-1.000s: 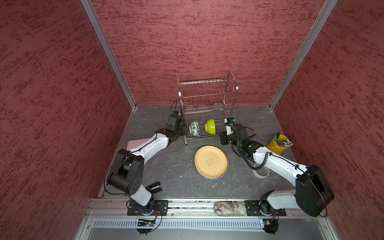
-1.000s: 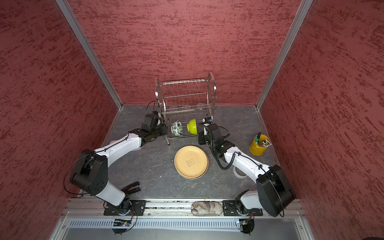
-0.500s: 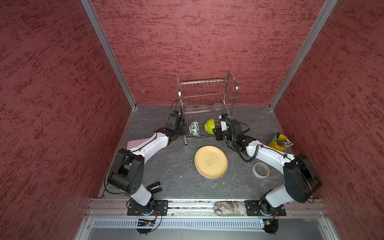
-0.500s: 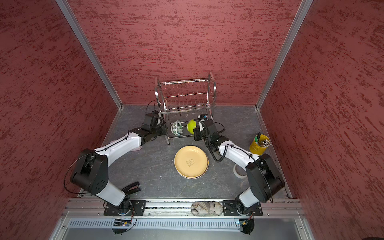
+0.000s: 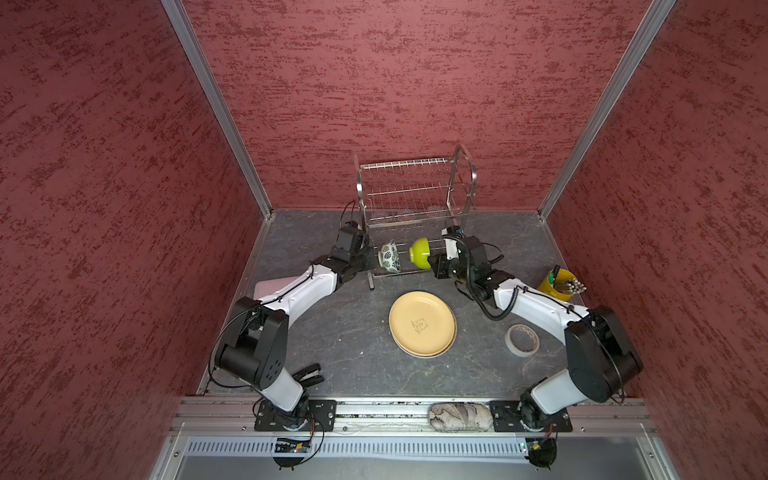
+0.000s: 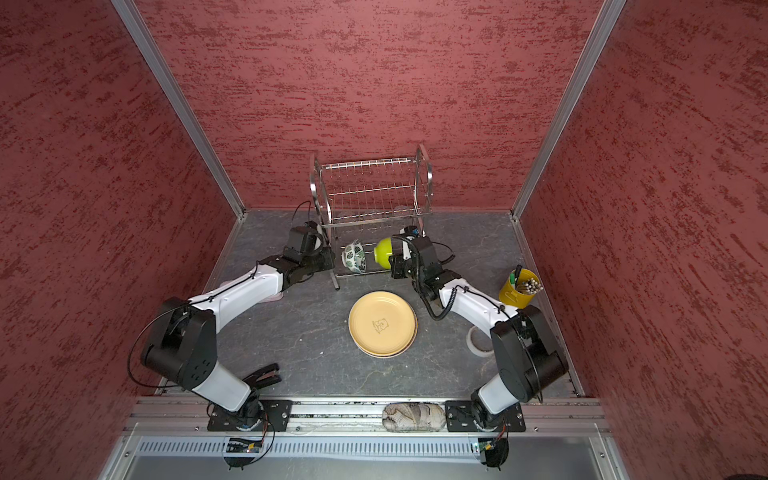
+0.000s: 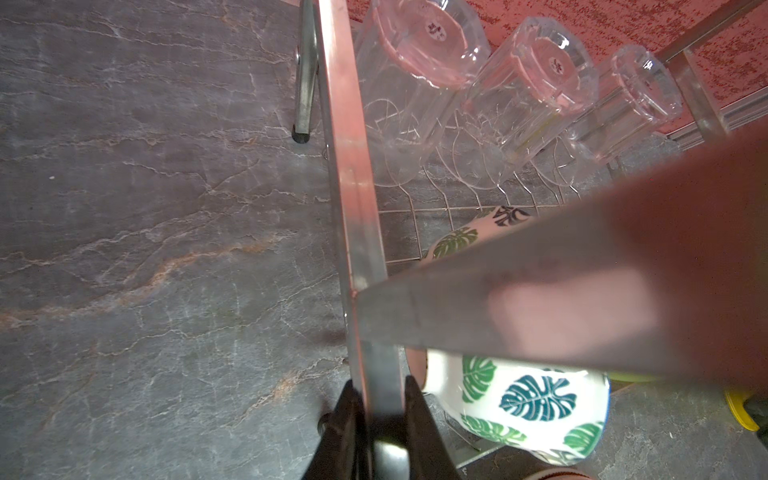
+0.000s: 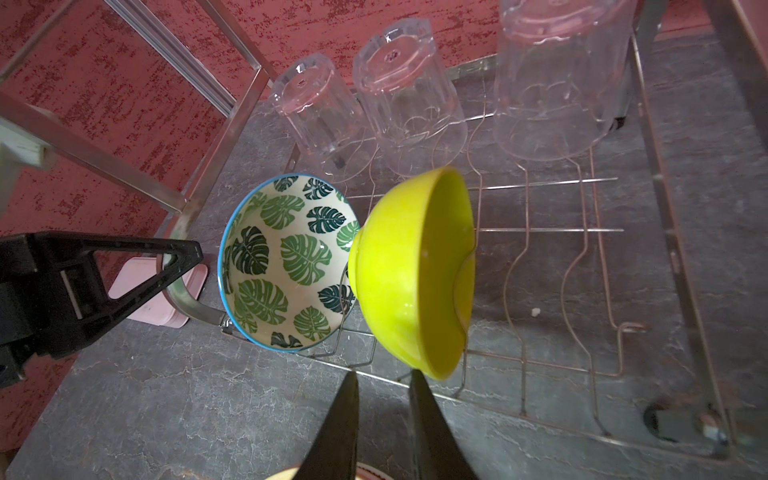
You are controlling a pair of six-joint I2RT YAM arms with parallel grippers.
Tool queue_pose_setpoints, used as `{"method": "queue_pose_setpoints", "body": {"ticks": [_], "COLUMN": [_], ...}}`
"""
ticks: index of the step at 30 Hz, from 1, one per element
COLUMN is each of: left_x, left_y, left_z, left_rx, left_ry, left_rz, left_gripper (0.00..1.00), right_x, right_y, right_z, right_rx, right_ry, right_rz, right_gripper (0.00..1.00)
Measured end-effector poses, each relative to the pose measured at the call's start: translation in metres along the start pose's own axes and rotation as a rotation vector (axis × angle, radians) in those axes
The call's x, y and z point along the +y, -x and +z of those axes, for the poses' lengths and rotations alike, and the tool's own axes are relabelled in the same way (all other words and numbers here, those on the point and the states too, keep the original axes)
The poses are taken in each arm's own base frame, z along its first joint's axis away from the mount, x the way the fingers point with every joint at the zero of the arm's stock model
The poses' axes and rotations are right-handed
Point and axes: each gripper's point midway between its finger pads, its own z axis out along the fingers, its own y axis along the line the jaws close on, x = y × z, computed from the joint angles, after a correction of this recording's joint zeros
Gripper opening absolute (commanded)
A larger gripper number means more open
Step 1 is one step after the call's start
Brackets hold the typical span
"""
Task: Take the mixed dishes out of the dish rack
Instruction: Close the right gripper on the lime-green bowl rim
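We see the dish rack, a two-tier steel wire frame, at the back of a grey table. On its lower tier the lime-green bowl stands on edge, its base turned toward the open face of the green-leaf bowl close beside it; whether they touch we cannot tell. Behind them three clear tumblers stand upside down in a row. The tan-yellow plate lies flat on the table in front of the rack, already unloaded.

The left gripper is clamped on the flat steel bar at the rack's side. The right gripper sits just short of the lime-green bowl's rim, its jaws a narrow gap apart with nothing between them.

We judge this bowl is next. The narrow gap could miss the rim and shove the bowl into its neighbour or the tumblers. A thin pinch on smooth glaze could slip. The bowl could also snag on the wires as it lifts.
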Motion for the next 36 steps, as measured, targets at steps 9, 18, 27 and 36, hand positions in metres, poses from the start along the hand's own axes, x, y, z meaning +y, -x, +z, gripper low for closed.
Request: {"method": "queue_pose_setpoints", "body": {"ticks": [9, 18, 27, 36], "left_x": [0.0, -0.001, -0.001, -0.002], "left_y": [0.0, -0.001, -0.001, -0.001], "left_z": [0.0, 0.0, 0.0, -0.001], "left_rx": [0.001, 0.001, 0.0, 0.007], "left_ry": [0.0, 0.0, 0.003, 0.006], "left_rz": [0.002, 0.006, 0.007, 0.012], "left_gripper": [0.2, 0.2, 0.2, 0.2], "right_x": [0.001, 0.002, 0.006, 0.006], "right_y": [0.0, -0.005, -0.007, -0.006], "right_z": [0.0, 0.006, 0.018, 0.019], "right_rx": [0.006, 0.031, 0.048, 0.044], "right_ry": [0.013, 0.042, 0.075, 0.079], "right_rz": [0.019, 0.038, 0.053, 0.053], "right_gripper": [0.24, 0.24, 0.28, 0.38]}}
